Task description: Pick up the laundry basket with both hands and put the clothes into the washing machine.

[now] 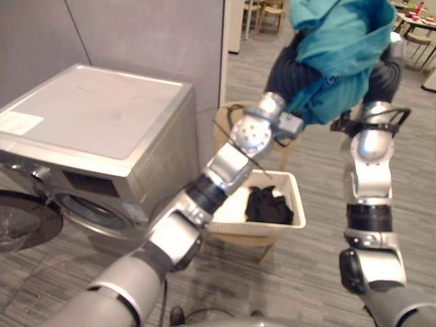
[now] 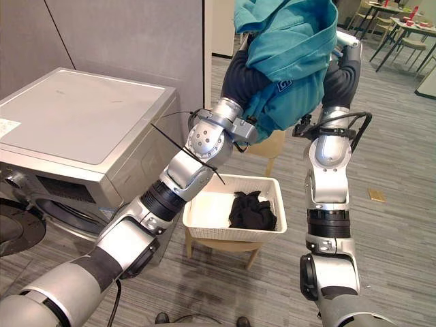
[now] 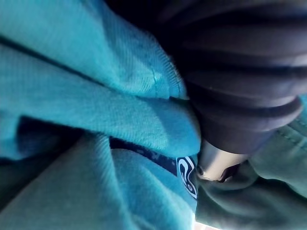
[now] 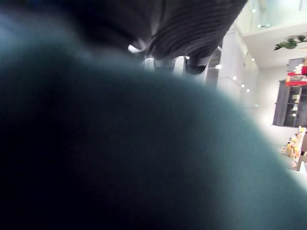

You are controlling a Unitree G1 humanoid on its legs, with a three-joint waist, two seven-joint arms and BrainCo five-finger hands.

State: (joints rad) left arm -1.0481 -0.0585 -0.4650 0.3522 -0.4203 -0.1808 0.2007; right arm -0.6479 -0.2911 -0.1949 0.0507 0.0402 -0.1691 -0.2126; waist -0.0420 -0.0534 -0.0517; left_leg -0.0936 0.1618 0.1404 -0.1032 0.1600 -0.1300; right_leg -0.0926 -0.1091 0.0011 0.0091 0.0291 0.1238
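Teal top (image 2: pixel 286 48) is up high, draped over my left hand (image 2: pixel 240 76) and right hand (image 2: pixel 340 76). Both are buried in cloth, so I can't tell their grip. The white basket (image 2: pixel 225 234) sits on a chair (image 1: pixel 238 240) beside the washing machine (image 2: pixel 82 129), black clothes (image 2: pixel 252 211) inside.

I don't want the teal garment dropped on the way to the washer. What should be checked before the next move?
1. Teal garment lifted clear of the basket: ok, it hangs high above it.
2. Hold of the left robot hand and the right robot hand on the garment: cannot tell, cloth covers both.
3. Washing machine door open: ok, it is swung wide at the front.
4. Basket emptied: not ok, a black garment lies in it.
5. Basket seated on the chair: ok, it sits level.
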